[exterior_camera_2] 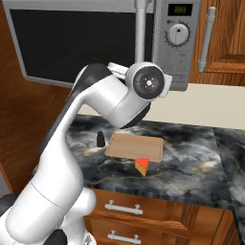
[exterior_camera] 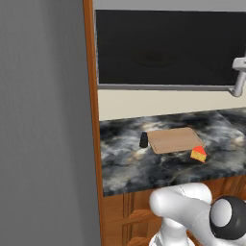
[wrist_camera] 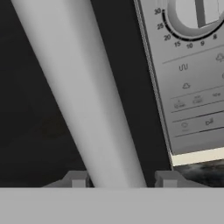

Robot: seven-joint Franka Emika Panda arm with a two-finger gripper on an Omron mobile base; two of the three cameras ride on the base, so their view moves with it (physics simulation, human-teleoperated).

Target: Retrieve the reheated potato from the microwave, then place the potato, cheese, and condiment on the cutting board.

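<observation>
Microwave point(exterior_camera_2: 95, 43) sat above the counter point(exterior_camera_2: 191, 162), black door closed, grey handle point(wrist_camera: 83, 96) upright. Gripper point(wrist_camera: 122, 179) fingers straddled that handle; grip or gap, cannot tell. Cutting board point(exterior_camera: 174, 140) lay bare, condiment point(exterior_camera: 143, 140) at its left edge, cheese point(exterior_camera: 198, 154) at its near right corner.

Even, flat rendered light, soft shadows (barely any glare); the hand view looks slightly blurred close up.

Behind the arm point(exterior_camera_2: 95, 119) at centre frame in the right base view, lower microwave handle point(exterior_camera_2: 139, 28) hidden. In the hand view, handle cut off top and bottom, dial point(wrist_camera: 197, 13) clipped at upper right, panel lettering too blurred to read.
</observation>
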